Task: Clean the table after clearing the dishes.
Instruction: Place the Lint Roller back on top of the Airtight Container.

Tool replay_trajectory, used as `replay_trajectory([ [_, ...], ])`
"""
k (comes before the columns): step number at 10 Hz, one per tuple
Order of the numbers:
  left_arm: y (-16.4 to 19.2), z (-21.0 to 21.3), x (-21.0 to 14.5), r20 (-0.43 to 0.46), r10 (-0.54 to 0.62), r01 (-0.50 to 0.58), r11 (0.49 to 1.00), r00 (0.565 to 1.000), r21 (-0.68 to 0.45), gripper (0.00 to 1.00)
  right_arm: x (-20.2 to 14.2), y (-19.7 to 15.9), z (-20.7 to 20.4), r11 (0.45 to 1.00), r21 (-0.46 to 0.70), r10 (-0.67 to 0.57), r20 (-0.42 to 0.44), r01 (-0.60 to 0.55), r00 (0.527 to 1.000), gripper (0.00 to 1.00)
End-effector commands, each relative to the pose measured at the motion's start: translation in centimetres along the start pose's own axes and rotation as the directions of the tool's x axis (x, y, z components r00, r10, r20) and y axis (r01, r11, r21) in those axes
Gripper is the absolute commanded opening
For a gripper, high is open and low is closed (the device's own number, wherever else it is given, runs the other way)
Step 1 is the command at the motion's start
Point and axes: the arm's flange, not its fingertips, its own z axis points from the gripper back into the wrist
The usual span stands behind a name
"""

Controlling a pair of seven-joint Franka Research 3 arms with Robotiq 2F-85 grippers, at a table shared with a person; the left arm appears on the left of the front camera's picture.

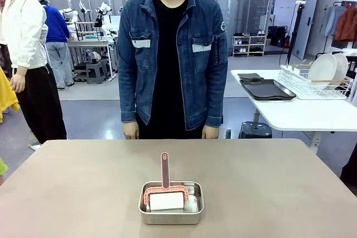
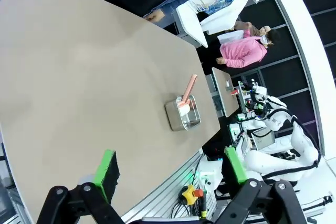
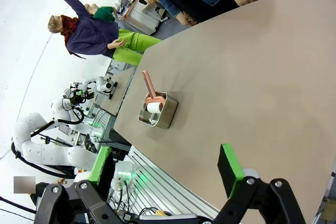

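The beige-brown table (image 1: 83, 193) carries a small steel pan (image 1: 170, 203) near its front middle. In the pan lies a pink-handled roller with a white head (image 1: 166, 200). The dishes are off to the right: white plates (image 1: 323, 69) stand in a wire rack and dark trays (image 1: 266, 89) lie on a white side table (image 1: 301, 112). My left gripper (image 2: 169, 170) hangs open high above the table (image 2: 79, 77), well short of the pan (image 2: 182, 114). My right gripper (image 3: 165, 167) is open too, above the table's edge (image 3: 252, 77), with the pan (image 3: 156, 111) ahead of it.
A person in a denim jacket (image 1: 170, 54) stands at the far edge, hands (image 1: 130, 131) hanging by the tabletop. Other people stand at the back left. Broad bare tabletop lies on both sides of the pan.
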Motion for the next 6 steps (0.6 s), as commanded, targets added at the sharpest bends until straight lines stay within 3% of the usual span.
replay_trajectory([
  [1,-0.5,0.11,-0.15,0.02,0.0,0.0,1.0,1.0,-0.023,1.0,-0.15,0.13,0.09,1.0,0.011,0.013,-0.001,-0.013,1.0,1.0],
  [6,-0.5,0.11,-0.15,0.02,0.0,0.0,1.0,1.0,-0.023,1.0,-0.15,0.13,0.09,1.0,0.011,0.013,-0.001,-0.013,1.0,1.0],
])
